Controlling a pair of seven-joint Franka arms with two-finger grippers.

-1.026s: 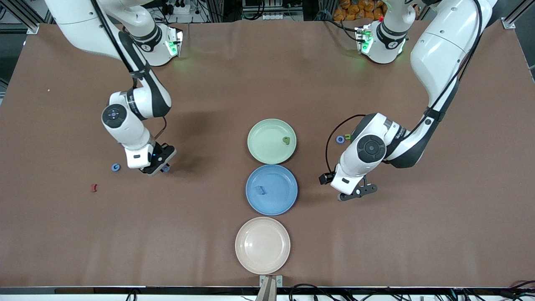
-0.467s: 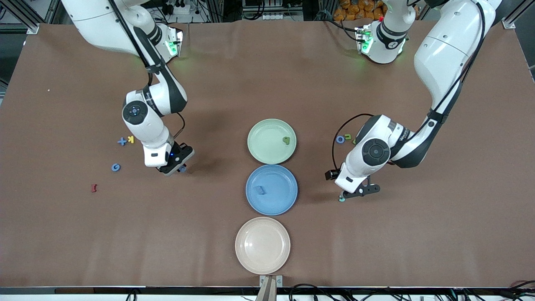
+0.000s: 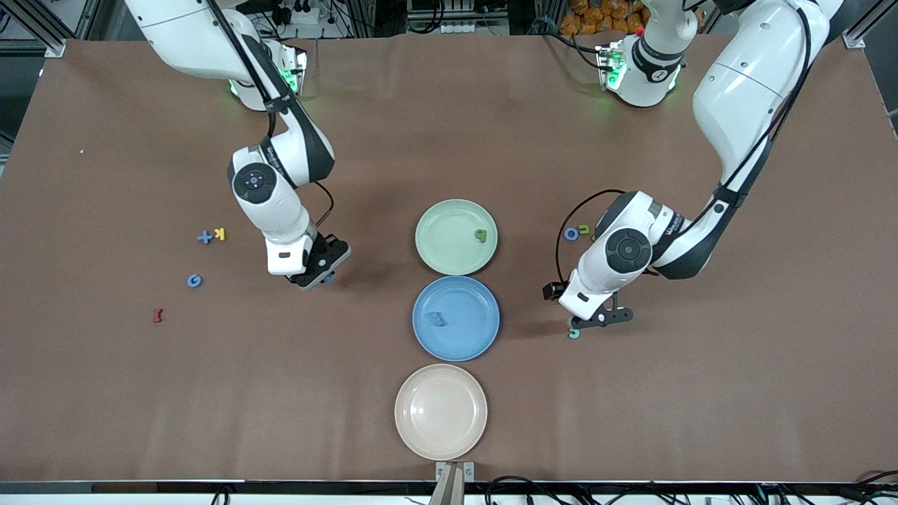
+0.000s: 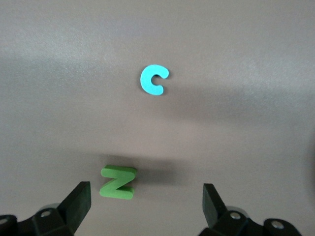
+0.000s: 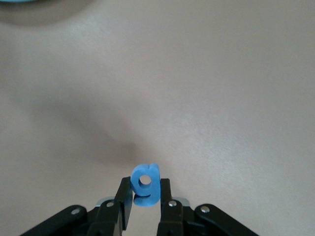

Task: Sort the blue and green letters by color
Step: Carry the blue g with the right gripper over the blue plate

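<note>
While right tool (image 5: 145, 201) grips blue g (image 5: 145, 184), bare tabletop (image 5: 206, 98) around

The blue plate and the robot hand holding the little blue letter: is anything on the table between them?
No. In the front view, only bare brown table lies between the right gripper, carrying the blue letter, and the blue plate.

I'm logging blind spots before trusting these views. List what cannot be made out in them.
- Green Z: front view, hidden under the left gripper.
- Piece on the blue plate: front view, too small to read.
- Green piece beside the blue ring: front view, partly hidden by the left arm.
- Blue g: front view, mostly hidden by the right gripper.
</note>
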